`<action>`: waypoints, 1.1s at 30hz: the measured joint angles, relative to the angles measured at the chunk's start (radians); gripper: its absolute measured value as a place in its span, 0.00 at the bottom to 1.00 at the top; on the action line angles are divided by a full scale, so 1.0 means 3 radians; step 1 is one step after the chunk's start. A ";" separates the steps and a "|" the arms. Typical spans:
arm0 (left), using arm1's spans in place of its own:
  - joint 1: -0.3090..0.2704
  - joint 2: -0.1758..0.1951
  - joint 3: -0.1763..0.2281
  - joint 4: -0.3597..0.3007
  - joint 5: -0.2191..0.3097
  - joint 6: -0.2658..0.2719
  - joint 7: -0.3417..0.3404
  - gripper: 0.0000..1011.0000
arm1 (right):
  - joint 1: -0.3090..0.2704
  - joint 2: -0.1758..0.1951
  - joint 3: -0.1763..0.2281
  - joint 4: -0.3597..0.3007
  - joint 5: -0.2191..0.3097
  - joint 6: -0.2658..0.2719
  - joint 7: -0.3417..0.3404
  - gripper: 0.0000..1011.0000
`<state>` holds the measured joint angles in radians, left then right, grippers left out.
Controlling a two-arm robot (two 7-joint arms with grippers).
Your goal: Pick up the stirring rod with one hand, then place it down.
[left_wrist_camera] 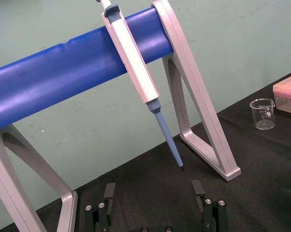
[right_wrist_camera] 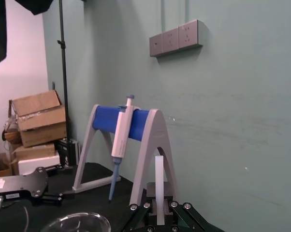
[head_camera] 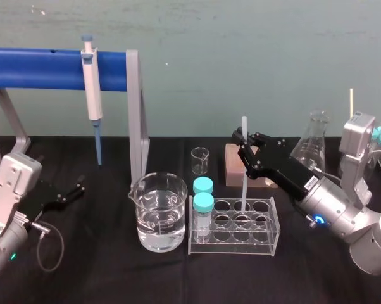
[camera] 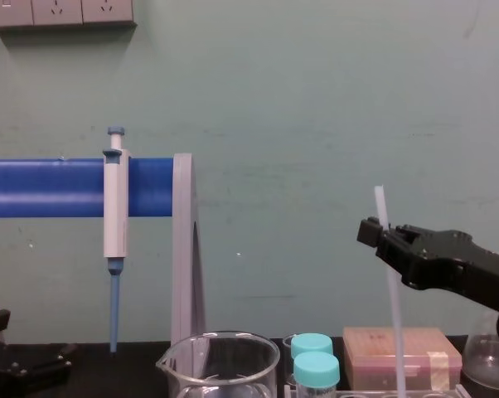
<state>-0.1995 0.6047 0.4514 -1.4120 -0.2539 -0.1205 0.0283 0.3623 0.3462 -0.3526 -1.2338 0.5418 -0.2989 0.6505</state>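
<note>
The stirring rod [head_camera: 243, 187] is a thin translucent-white stick standing nearly upright over the clear test-tube rack [head_camera: 263, 244]. Its lower end reaches the rack's back row of holes; I cannot tell whether it sits inside one. My right gripper [head_camera: 245, 151] is shut on the rod's upper part, with a short length sticking out above the fingers. From the side, the rod [camera: 394, 327] runs down from the right gripper [camera: 379, 235]. In the right wrist view the rod [right_wrist_camera: 159, 176] rises between the jaws. My left gripper [head_camera: 76, 187] is parked at the far left, and in the left wrist view it [left_wrist_camera: 153, 193] stands open and holds nothing.
A beaker of water [head_camera: 157, 212] stands left of the rack, and two teal-capped tubes [head_camera: 203, 204] sit in the rack's left end. Behind are a small beaker [head_camera: 200, 160], a brownish box [head_camera: 236, 166] and a flask [head_camera: 312, 144]. A pipette [head_camera: 91, 88] hangs on the blue-barred stand [head_camera: 45, 68].
</note>
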 joint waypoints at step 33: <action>0.0000 0.0000 0.0000 0.0000 0.0000 0.0000 0.0000 0.99 | -0.0030 -0.0134 0.0028 0.0332 -0.0065 -0.0149 0.0015 0.07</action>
<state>-0.1995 0.6047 0.4514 -1.4120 -0.2539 -0.1205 0.0283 0.3534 0.3059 -0.3442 -1.1343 0.5222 -0.3435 0.6551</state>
